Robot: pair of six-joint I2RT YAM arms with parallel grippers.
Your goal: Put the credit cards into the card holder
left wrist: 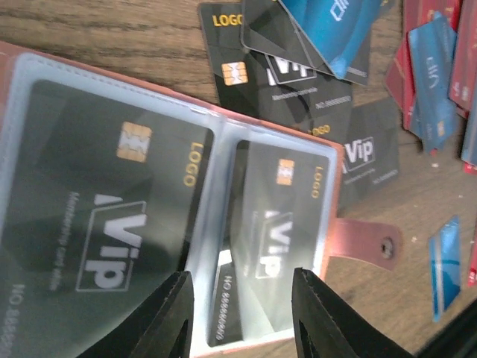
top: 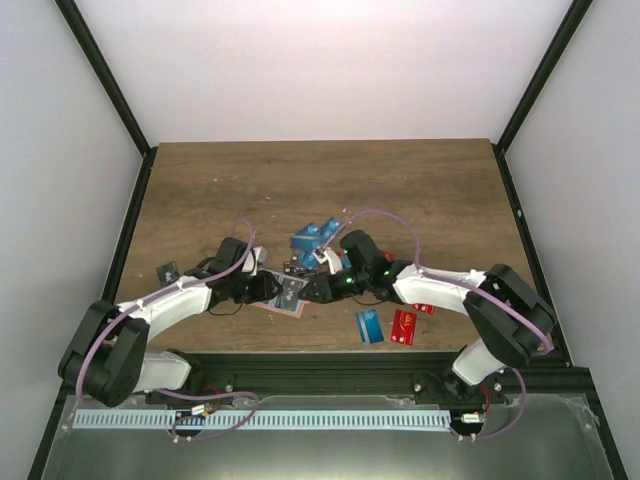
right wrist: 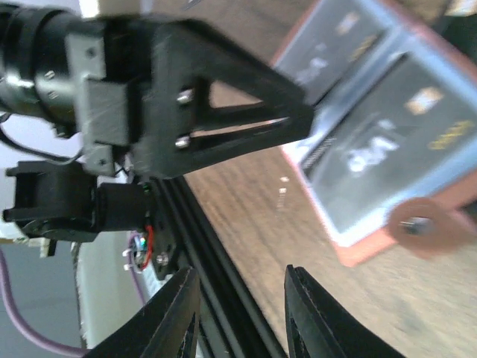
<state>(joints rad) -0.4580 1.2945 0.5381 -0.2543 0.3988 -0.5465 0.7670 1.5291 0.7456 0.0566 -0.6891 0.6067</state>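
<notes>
The card holder lies open on the bench, left and centre of frame, likely spread flat for loading. Black credit cards in its sleeves read "VIP" and "LOGO". The left claw hovers half-open and empty over the right sleeve. The right claw, part-open and empty, hangs near the tab, probably to steady it.

Top external: I look down from high behind onto the whole table.
Left wrist: very near, facing down on the open card holder.
Right wrist: low, near, tilted; shares that card holder.
</notes>
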